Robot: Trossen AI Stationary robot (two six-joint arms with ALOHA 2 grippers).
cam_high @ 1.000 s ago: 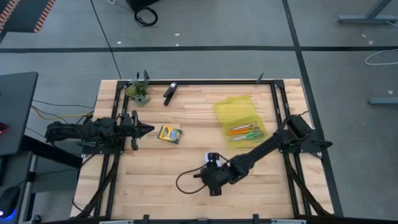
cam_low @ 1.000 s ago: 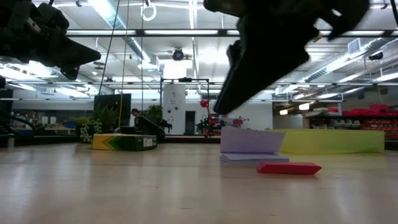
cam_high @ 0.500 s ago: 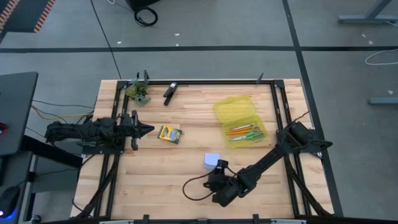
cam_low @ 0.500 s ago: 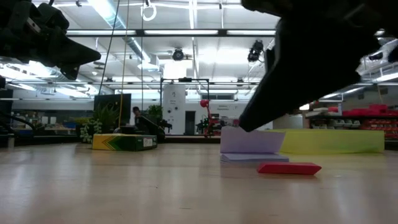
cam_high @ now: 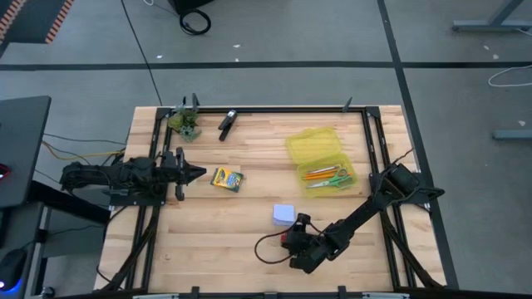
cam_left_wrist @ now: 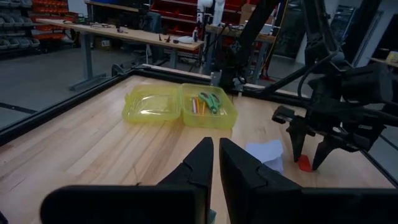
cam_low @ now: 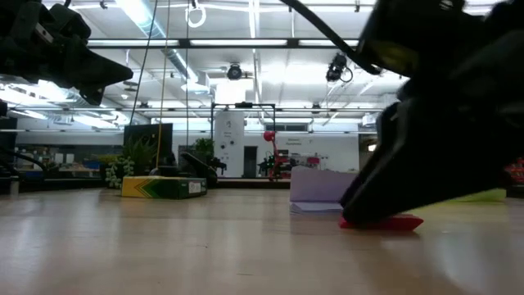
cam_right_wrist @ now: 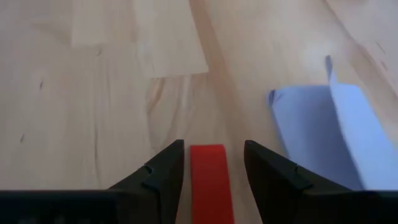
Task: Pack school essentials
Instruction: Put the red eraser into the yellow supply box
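Observation:
The tiny red eraser [cam_right_wrist: 210, 180] lies flat on the table just near of the pale blue note pad [cam_high: 284, 214]. My right gripper [cam_right_wrist: 213, 152] is open and low over the eraser, pointing down, one finger on each side with a thin gap to both. In the left wrist view this gripper [cam_left_wrist: 308, 148] straddles the eraser [cam_left_wrist: 303, 163]. The crayon box [cam_high: 226, 178] lies flat at the table's middle left. The open yellow case [cam_high: 320, 158] holds the green-handled scissors [cam_high: 334, 176] and the orange pencil [cam_high: 317, 173]. My left gripper [cam_high: 191, 174] hovers shut at the left edge.
A black clip-like object [cam_high: 227, 123] and a small green clump [cam_high: 184, 123] sit near the far left corner. A dark frame [cam_high: 274, 109] rims the table. A cable [cam_high: 266, 249] loops beside my right gripper. Bare wood lies left of the eraser.
My right gripper has moved from over the note pad toward the near edge and a little to the right, then sunk down until its fingers stand around the red eraser. The note pad, covered by the arm a second ago in the high view, now shows.

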